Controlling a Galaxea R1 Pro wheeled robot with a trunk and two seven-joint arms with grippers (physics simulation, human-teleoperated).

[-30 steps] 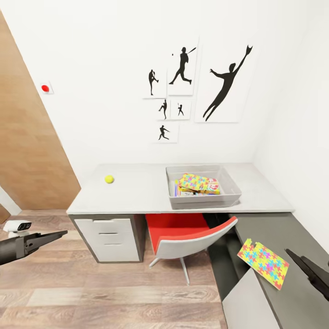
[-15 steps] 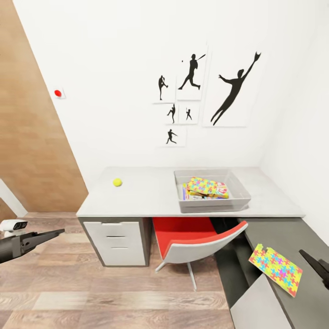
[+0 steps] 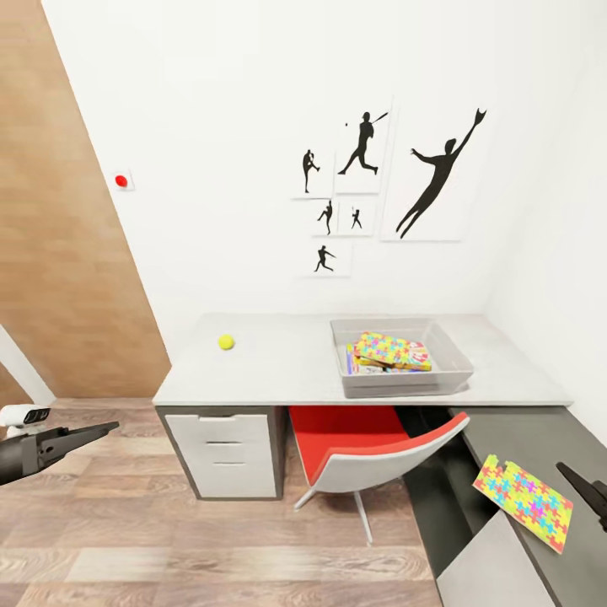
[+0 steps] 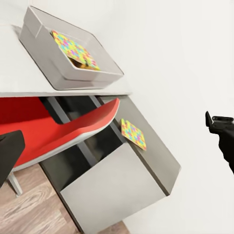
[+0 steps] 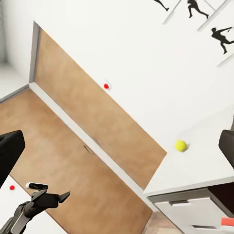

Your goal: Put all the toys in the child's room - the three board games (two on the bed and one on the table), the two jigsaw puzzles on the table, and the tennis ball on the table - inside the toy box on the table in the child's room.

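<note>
The toy box (image 3: pixel 451 371) stands on the table (image 3: pixel 287 367) at its right end. Inside it a jigsaw puzzle (image 3: pixel 389 349) lies on top of printed board games (image 3: pixel 357 365). The tennis ball (image 3: pixel 226 341) rests on the table's left part. Another jigsaw puzzle (image 3: pixel 523 502) lies on the lower dark grey section. My left gripper (image 3: pixel 105 432) hovers over the floor at lower left, open and empty. My right gripper (image 3: pixel 567 473) is open beside the loose puzzle. The left wrist view has the toy box (image 4: pixel 46 56) and the loose jigsaw puzzle (image 4: pixel 133 134). The bed is out of view.
A red chair (image 3: pixel 371 438) is tucked under the desk between the white drawers (image 3: pixel 223 451) and the lower section (image 3: pixel 514 434). Wooden wardrobe doors (image 3: pixel 59 253) stand at the left, wood plank floor (image 3: pixel 211 548) lies in front, and a white wall closes the right.
The whole picture has shifted, so the camera moved: the desk and prints sit further right and lower. Nothing on the desk has moved. Both grippers stay open.
</note>
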